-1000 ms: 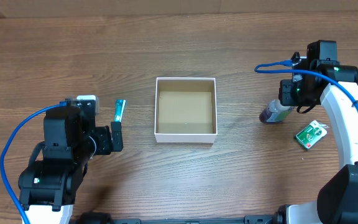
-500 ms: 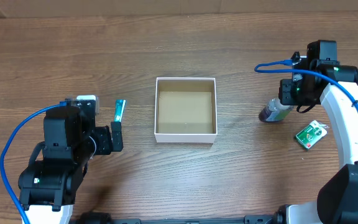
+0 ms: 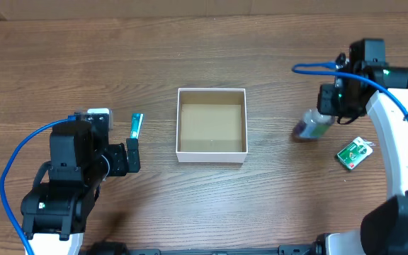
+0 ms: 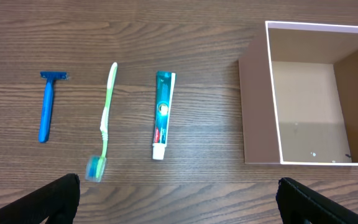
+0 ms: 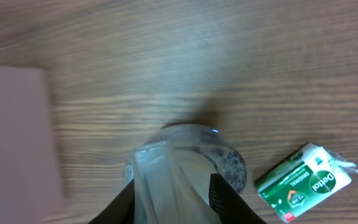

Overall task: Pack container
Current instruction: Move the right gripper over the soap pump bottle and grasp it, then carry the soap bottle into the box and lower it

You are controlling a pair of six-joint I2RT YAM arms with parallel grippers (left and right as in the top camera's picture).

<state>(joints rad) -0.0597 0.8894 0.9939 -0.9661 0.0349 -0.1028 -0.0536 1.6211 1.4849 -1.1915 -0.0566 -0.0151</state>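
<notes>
The container (image 3: 211, 91) is a square white-walled box with an empty brown inside at the table's middle; it also shows in the left wrist view (image 4: 257, 112) and as a blurred edge in the right wrist view (image 5: 14, 137). My right gripper (image 3: 322, 119) is shut on a clear plastic bottle (image 3: 308, 127), right of the box; the fingers (image 5: 176, 196) clamp the bottle (image 5: 188, 158) on both sides. My left gripper (image 3: 132, 152) is open and empty (image 4: 179, 202), left of the box. A toothpaste tube (image 4: 163, 114), a green toothbrush (image 4: 106, 118) and a blue razor (image 4: 46, 106) lie in front of it.
A green soap packet (image 3: 353, 154) lies on the table right of the bottle, also in the right wrist view (image 5: 303, 180). In the overhead view only the toothpaste tube (image 3: 136, 125) shows past the left arm. A cardboard edge runs along the far side of the table.
My right gripper has shifted slightly away from the table's front with the bottle in it; the bottle now looks blurred. The left arm has not moved.
</notes>
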